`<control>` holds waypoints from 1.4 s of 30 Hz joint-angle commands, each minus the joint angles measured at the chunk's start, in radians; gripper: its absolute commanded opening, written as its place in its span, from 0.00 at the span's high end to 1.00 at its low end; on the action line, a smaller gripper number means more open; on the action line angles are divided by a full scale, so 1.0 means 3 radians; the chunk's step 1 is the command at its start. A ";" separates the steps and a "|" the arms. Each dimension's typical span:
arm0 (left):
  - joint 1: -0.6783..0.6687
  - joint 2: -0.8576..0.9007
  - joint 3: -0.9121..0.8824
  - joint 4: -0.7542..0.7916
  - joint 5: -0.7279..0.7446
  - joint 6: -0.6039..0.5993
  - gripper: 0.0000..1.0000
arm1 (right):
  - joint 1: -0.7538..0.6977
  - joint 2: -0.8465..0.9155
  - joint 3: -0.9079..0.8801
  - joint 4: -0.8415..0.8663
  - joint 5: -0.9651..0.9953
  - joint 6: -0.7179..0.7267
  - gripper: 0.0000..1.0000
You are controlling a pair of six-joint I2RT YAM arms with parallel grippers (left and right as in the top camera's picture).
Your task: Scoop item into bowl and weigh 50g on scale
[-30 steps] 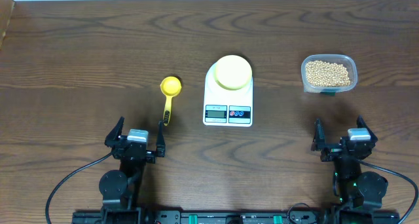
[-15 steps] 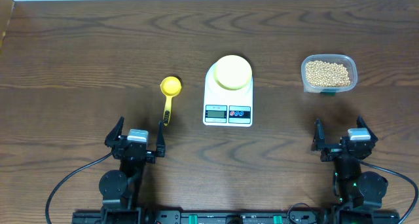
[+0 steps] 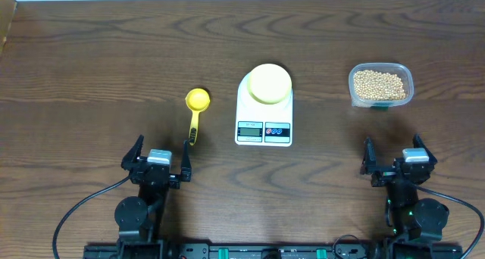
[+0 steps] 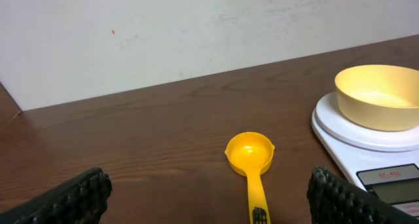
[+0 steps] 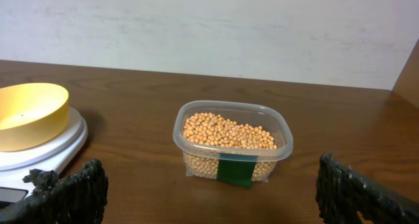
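While the left claw (image 3: 161,150) and right claw (image 3: 394,151) stood open and empty, the scoop (image 3: 195,115) lay left of the scale (image 3: 264,130) — handle pointing back at the left claw, the nearer one. Beans (image 3: 379,84) sat right of the scale — bowl (image 3: 269,83) on it.

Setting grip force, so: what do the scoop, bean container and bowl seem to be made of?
Scoop: probably moulded plastic, glossy, uniformly bright yellow with a sheen. Container: thin clear plastic; the beans show through its wall. Bowl: pale yellow, smooth satin surface, likely plastic or melamine, though glazed ceramic cannot be excluded.
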 commanded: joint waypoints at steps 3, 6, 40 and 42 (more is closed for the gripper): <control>0.0015 -0.0015 -0.0057 -0.0114 -0.0028 -0.0017 0.02 | 0.0019 -0.0020 -0.0004 -0.0014 0.0003 -0.0005 0.01; 0.0015 -0.0015 -0.0057 -0.0114 -0.0028 -0.0017 0.02 | 0.0019 -0.0019 -0.0004 -0.0014 0.0003 -0.0005 0.01; 0.0015 -0.0015 -0.0057 -0.0114 -0.0028 0.0071 0.02 | 0.0019 -0.0019 -0.0004 -0.0014 0.0003 -0.0005 0.01; 0.0015 -0.0015 -0.0057 -0.0114 -0.0028 0.0071 0.02 | 0.0019 -0.0019 -0.0004 -0.0014 0.0003 -0.0005 0.01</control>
